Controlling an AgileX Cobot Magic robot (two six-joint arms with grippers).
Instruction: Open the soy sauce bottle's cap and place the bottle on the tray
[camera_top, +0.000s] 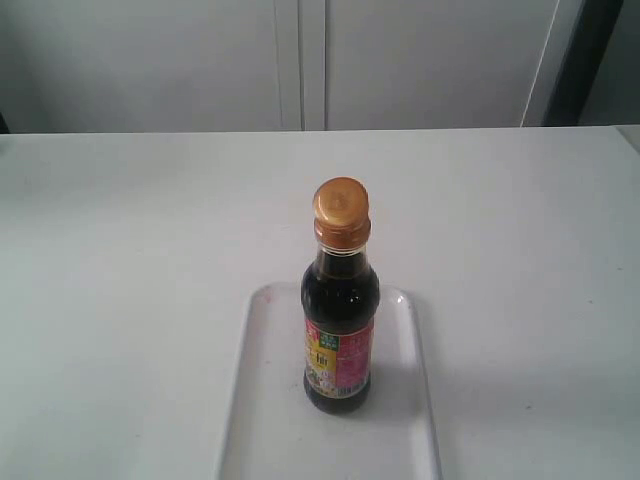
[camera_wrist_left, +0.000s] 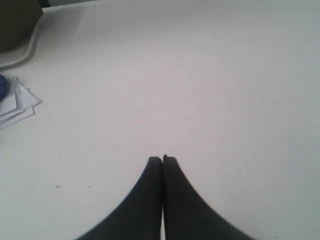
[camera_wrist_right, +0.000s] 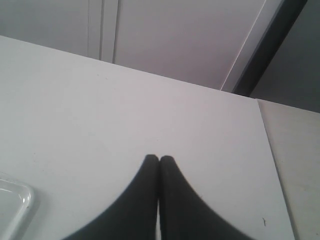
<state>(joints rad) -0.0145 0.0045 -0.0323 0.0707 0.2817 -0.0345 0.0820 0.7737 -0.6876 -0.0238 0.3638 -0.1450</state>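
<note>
The soy sauce bottle (camera_top: 340, 330) stands upright on the tray (camera_top: 262, 400), cap (camera_top: 341, 213) on. Glass, nearly full — heavy, slippery, breakable; grip the body, twist the ridged cap. Both hands — left hand (camera_wrist_left: 162, 160), right hand (camera_wrist_right: 159, 159) — clenched empty, away from the bottle.

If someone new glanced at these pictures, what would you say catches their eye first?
The soy sauce bottle stands out first: dark and upright on the white tray near the front of the table, with its golden cap on the neck. After that, the black fingers of the left gripper and those of the right gripper, each pair pressed together over bare tabletop.
</note>
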